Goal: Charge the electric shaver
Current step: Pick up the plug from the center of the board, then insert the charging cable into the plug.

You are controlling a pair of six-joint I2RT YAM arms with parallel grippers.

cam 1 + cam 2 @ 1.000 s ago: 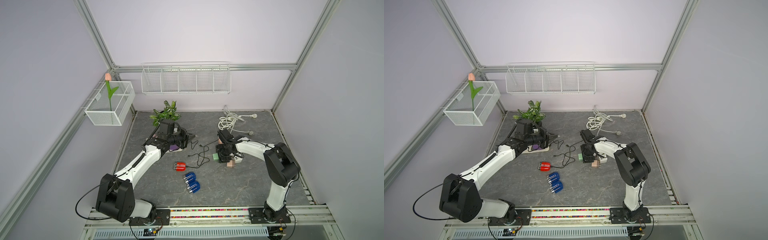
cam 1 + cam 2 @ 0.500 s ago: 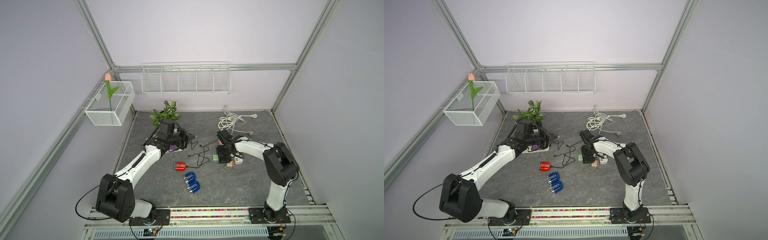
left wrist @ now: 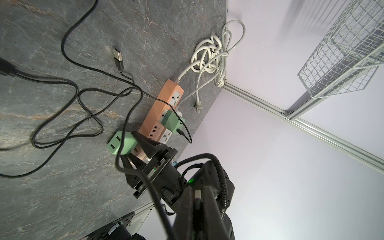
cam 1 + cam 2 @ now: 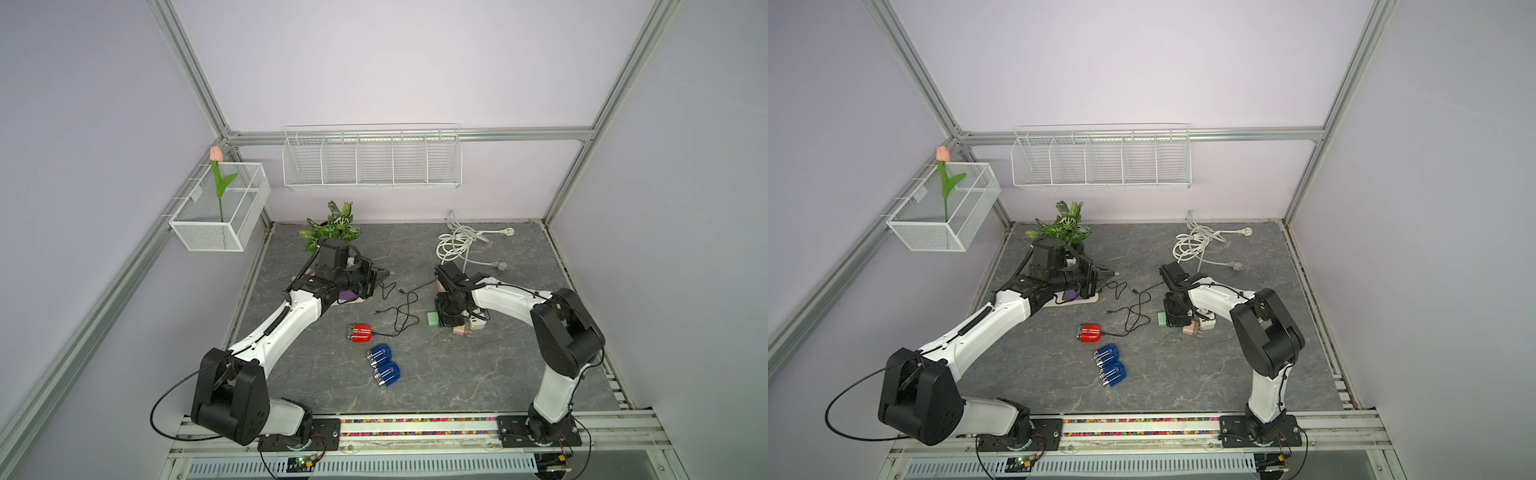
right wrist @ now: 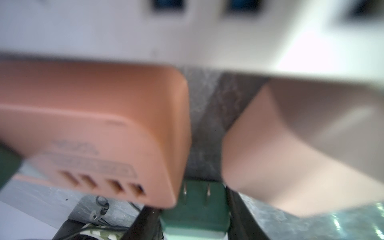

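The red electric shaver [image 4: 359,333] is seen lying on the bench [image 4: 478,374], well apart from the peach power strip [image 3: 166,108] on that strip's left-arm side, and a black cable [image 4: 384,334] is plugged into it. Two blue shavers [image 4: 378,353] are laid even farther from the strip. At the strip's end away from its white cord [image 3: 209,54], just beside it, a green USB adapter [image 5: 195,207] is found, its two prongs bare. The right tool [image 4: 444,322] is clenched onto this adapter, a finger against each flat side. A second green adapter [image 3: 172,122] is seated in the strip with a cable in it. Well away from the strip, the left tool [image 4: 380,275] is clamped on a USB plug [image 3: 197,196], whose metal end is left showing between the fingers.

The step in hand is judged to be the taking-up of the loose adapter for plugging into the strip. It is best done if the grip is kept square on the flat sides, clear of prongs and ports, and the prongs are lined up with a free socket before any push is given. The slack cable loops should be kept from under both tools, lest the shaver be dragged.
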